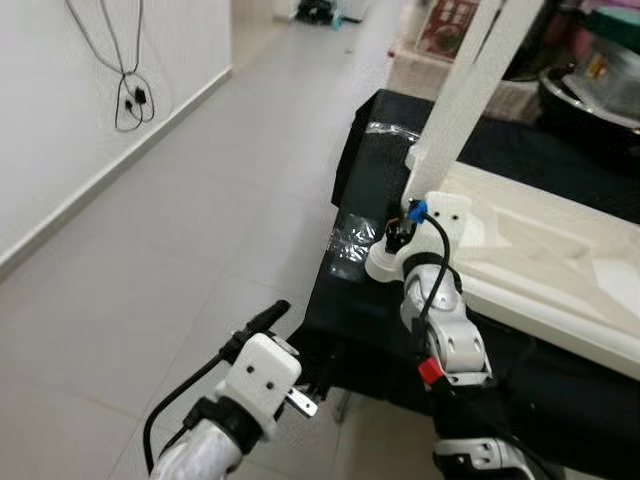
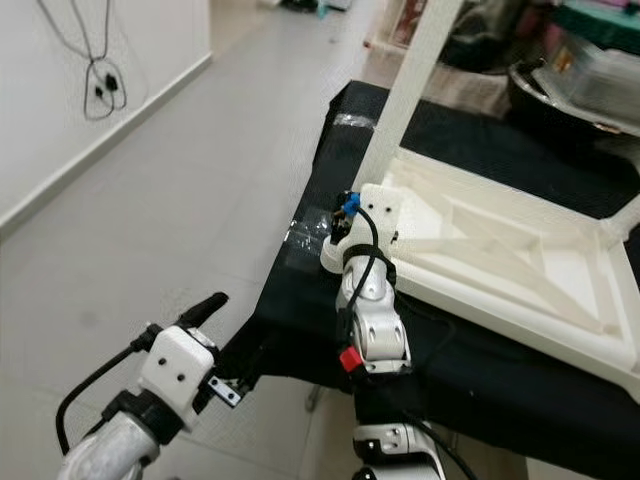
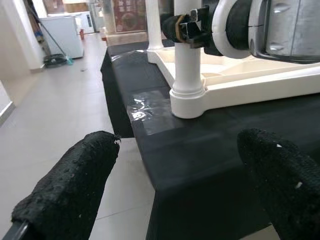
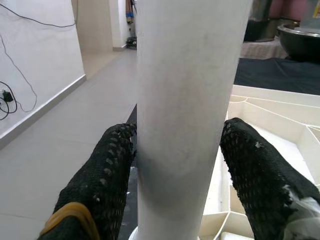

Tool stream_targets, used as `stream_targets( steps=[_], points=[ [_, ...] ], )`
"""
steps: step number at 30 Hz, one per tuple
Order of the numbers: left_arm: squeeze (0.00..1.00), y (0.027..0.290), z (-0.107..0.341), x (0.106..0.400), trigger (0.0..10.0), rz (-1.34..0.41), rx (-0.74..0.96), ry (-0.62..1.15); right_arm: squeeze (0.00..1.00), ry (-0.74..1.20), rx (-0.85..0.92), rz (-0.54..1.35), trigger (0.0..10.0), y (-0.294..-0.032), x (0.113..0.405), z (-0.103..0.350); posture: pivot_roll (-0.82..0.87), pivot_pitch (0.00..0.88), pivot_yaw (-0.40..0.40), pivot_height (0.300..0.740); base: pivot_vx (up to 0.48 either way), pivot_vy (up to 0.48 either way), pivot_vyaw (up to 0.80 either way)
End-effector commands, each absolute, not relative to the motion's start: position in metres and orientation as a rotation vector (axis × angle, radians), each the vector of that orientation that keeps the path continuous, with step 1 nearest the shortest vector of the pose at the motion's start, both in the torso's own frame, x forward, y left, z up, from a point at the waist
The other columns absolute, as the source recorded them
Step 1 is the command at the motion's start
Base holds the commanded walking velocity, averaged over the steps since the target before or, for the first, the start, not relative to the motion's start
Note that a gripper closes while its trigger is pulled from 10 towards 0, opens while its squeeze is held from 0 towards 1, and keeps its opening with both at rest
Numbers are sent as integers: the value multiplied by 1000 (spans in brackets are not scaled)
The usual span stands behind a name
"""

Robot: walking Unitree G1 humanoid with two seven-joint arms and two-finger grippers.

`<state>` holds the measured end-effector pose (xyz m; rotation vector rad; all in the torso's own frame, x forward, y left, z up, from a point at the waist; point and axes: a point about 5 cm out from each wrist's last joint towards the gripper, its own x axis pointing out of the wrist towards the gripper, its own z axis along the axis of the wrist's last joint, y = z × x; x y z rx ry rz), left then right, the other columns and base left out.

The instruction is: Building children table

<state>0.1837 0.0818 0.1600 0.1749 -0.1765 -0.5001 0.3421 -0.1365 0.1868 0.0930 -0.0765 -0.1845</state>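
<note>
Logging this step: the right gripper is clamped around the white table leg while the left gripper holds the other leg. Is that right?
Not quite. The left gripper holds nothing; the left wrist view shows its fingers spread open over the floor, short of the black-covered table. The right gripper does clasp the white table leg.

I see my right gripper (image 2: pixel 345 215) at the near-left corner of the upturned white tabletop (image 2: pixel 500 255) on the black-draped surface (image 2: pixel 300 290), at the foot of an upright white leg (image 2: pixel 410 75), while my left gripper (image 2: pixel 205 307) hangs over grey floor (image 2: pixel 180 190).
</note>
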Motion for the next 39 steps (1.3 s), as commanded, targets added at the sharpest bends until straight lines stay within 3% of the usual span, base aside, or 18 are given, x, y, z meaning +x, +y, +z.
stream_targets(
  steps=[1, 11, 13, 18, 22, 26, 27, 28, 32, 35, 37, 39],
  points=[
    [0, 79, 157, 182, 10000, -509, 175, -165, 0, -63, 108, -197, 10000, -142, 342, 185, 121, 69, -160, 740, 0, 0, 0],
    [0, 79, 157, 183, 10000, -509, 174, -168, 0, -39, 164, -65, 10000, -133, 363, 190, 124, 74, -160, 740, 0, 0, 0],
    [0, 79, 159, 183, 10000, -512, 173, -171, 0, -76, 175, -27, 10000, -146, 382, 203, 129, 82, -164, 740, 0, 0, 0],
    [0, 80, 161, 182, 10000, -510, 175, -174, 0, -108, 192, -19, 10000, -164, 396, 218, 131, 92, -164, 740, 0, 0, 0],
    [0, 80, 161, 182, 10000, -512, 176, -174, 0, -53, 228, 214, 10000, -162, 404, 217, 136, 102, -162, 740, 0, 0, 0],
    [0, 80, 162, 182, 10000, -512, 175, -173, 0, -39, 236, 280, 10000, -160, 404, 216, 137, 103, -162, 740, 0, 0, 0],
    [0, 80, 161, 181, 10000, -512, 175, -171, 0, -27, 270, 447, 0, -155, 400, 214, 135, 105, -158, 740, 0, 0, 0],
    [0, 81, 161, 181, 10000, -510, 174, -166, 0, -19, 294, 632, 0, -151, 394, 213, 138, 102, -152, 740, 0, 0, 0],
    [0, 83, 158, 180, 10000, -512, 175, -155, 0, -2, 268, 766, 0, -147, 388, 209, 133, 97, -125, 740, 0, 0, 0],
    [0, 83, 157, 180, 10000, -521, 174, -151, 0, 12, 173, 563, 0, -152, 396, 203, 129, 89, -102, 740, 0, 0, 0],
    [0, 83, 158, 184, 10000, -550, 179, -153, 0, 20, 98, 244, 0, -168, 403, 200, 137, 68, -59, 740, 0, 0, 0],
    [0, 83, 158, 184, 10000, -550, 179, -153, 0, 20, 98, 244, 0, -168, 403, 200, 137, 68, -59, 740, 0, 0, 0]
  ],
)
